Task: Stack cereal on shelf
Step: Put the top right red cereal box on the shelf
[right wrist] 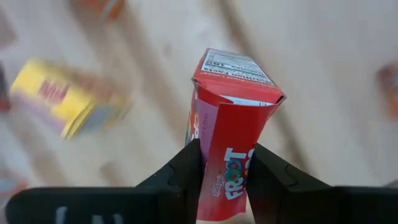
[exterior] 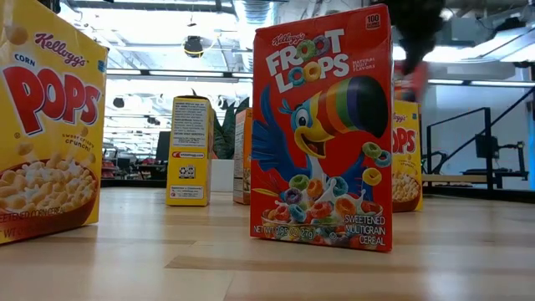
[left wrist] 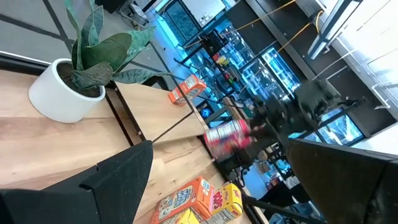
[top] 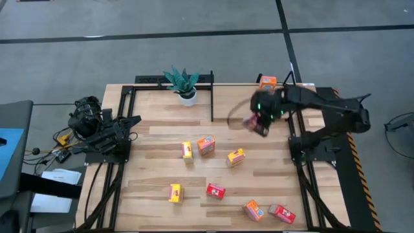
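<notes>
the right gripper (right wrist: 225,163) pinches a red cereal box (right wrist: 230,137) between its fingers, above the worktop (top: 155,139) beside the shelf (top: 246,97), probably to stack it near the orange box (top: 268,81), while the left gripper (top: 132,123) waits with fingers spread.

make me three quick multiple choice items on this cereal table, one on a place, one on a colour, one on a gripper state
1. Where is the potted plant?
A. far edge of the table
B. near edge
C. inside the right gripper

2. What colour is the box in the right gripper?
A. yellow
B. red
C. green

3. How is the left gripper?
A. shut on a box
B. open, holding nothing
C. out of view

Answers:
1 A, it stands by the black shelf frame at the far edge.
2 B, the right wrist view shows a red Froot Loops box clamped between the fingers.
3 B, it waits at the table's left side, fingers apart.
</notes>
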Controlling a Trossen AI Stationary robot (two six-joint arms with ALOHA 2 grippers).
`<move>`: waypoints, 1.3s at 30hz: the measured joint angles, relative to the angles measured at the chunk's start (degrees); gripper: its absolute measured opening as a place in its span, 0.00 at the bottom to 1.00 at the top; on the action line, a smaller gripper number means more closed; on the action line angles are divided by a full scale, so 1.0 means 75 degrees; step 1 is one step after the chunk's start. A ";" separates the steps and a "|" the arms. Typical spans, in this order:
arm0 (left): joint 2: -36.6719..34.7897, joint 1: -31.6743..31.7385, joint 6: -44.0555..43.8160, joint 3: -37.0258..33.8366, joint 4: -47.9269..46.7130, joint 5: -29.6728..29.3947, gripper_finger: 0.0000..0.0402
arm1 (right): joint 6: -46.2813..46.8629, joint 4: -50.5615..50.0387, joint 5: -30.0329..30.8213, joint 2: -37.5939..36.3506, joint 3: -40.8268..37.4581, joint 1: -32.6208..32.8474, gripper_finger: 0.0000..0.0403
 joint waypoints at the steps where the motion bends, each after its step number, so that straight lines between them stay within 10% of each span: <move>1: 0.0001 -0.0001 0.0002 0.0000 0.0001 0.0000 0.89 | -0.0335 0.0249 0.0000 0.0012 0.0029 -0.0319 0.31; 10: 0.0001 -0.0002 0.0018 0.0000 -0.0009 0.0000 0.89 | -0.3409 0.1237 -0.0017 0.0834 0.1022 -0.2384 0.31; 23: 0.0000 -0.0002 0.0055 0.0000 -0.0203 0.0000 0.89 | -0.7962 0.0080 0.1281 0.3517 0.3149 -0.2946 0.33; 39: 0.0000 -0.0002 0.0044 0.0000 -0.0261 0.0000 0.89 | -0.8743 0.0130 0.1172 0.3998 0.3156 -0.3479 0.33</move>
